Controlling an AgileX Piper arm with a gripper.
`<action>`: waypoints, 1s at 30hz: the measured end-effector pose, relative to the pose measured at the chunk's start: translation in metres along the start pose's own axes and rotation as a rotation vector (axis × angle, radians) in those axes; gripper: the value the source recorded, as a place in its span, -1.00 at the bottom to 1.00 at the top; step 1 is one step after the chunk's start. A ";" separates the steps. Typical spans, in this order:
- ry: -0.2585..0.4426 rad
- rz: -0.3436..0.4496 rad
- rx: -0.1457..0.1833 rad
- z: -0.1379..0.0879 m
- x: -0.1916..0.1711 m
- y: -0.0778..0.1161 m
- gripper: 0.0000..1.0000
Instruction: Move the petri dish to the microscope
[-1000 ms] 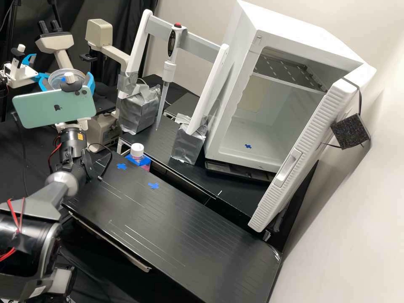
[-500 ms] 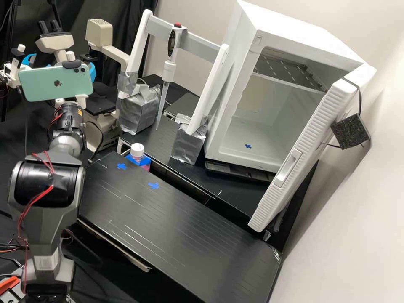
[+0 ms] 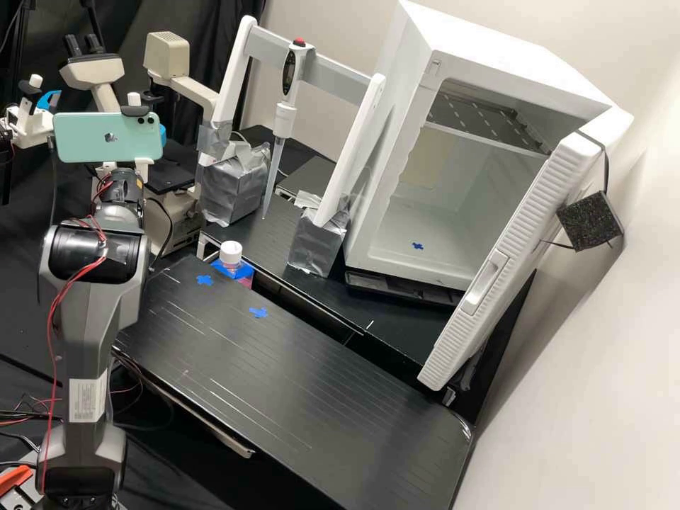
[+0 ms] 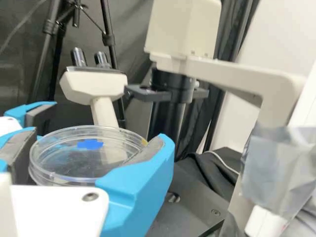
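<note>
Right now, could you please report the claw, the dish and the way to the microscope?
Claw shut on petri dish. Dish off the microscope stage. Possible snag: dark bracket above stage.

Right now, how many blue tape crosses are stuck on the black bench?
2: one near the round white-capped bottle, the other farther from it. The dark grey arm may hide more.

The petri dish (image 4: 74,160) looked like clear, glossy plastic, smooth all over. The microscope (image 4: 242,74) had a matt, pale casing. Smooth and faintly shiny, the black counter (image 3: 304,382) bore pale streaks. Silver tape (image 3: 230,191) was crinkled; the black block (image 3: 589,221) looked like rough foam, the curtain (image 4: 133,27) like matt cloth.
</note>
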 end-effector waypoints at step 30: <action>-0.171 -0.096 -0.017 0.045 0.077 -0.039 -1.00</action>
